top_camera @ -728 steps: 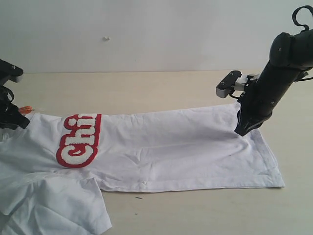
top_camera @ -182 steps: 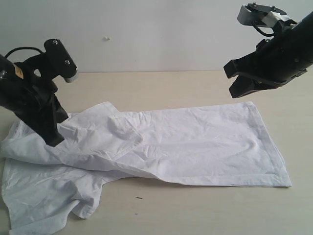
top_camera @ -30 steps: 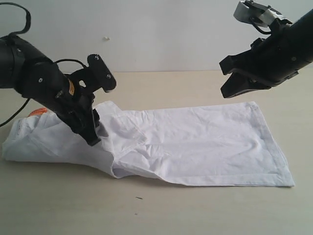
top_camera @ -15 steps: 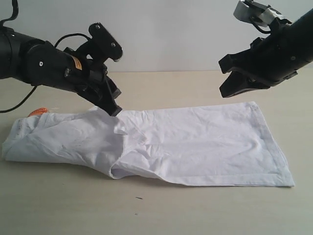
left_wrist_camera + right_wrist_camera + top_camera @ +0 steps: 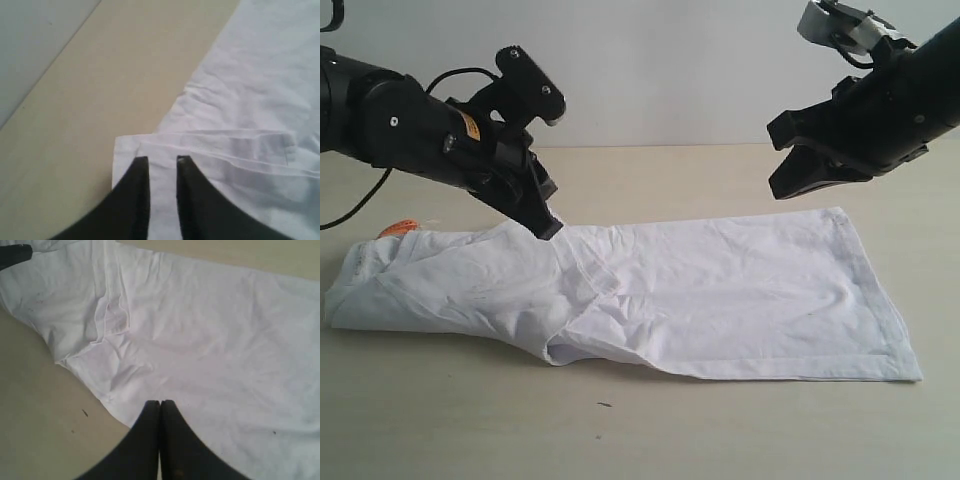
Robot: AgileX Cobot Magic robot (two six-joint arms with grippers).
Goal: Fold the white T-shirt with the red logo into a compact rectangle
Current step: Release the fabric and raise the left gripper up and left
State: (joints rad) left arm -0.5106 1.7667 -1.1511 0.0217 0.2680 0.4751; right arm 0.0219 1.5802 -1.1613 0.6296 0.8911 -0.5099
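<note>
The white T-shirt (image 5: 720, 290) lies as a long band across the table, its sleeve and side folded over the body. The red logo is hidden inside the folds. An orange neck tag (image 5: 398, 228) peeks out at the far left. My left gripper (image 5: 548, 230) hovers at the shirt's far edge over a folded sleeve hem (image 5: 210, 145). It is open (image 5: 162, 159), with only cloth showing below the gap. My right gripper (image 5: 782, 185) hangs high above the shirt's right part, shut (image 5: 160, 402) on nothing. The right wrist view looks down on the shirt (image 5: 200, 340).
The beige tabletop (image 5: 720, 430) surrounds the shirt, with a small dark speck (image 5: 605, 405) near the front. A pale wall (image 5: 670, 70) rises behind the table's far edge.
My left gripper has let go of the sleeve, risen off the shirt and moved toward its far edge. The folded sleeve stays lying on the body. The right arm has risen and moved sideways.
</note>
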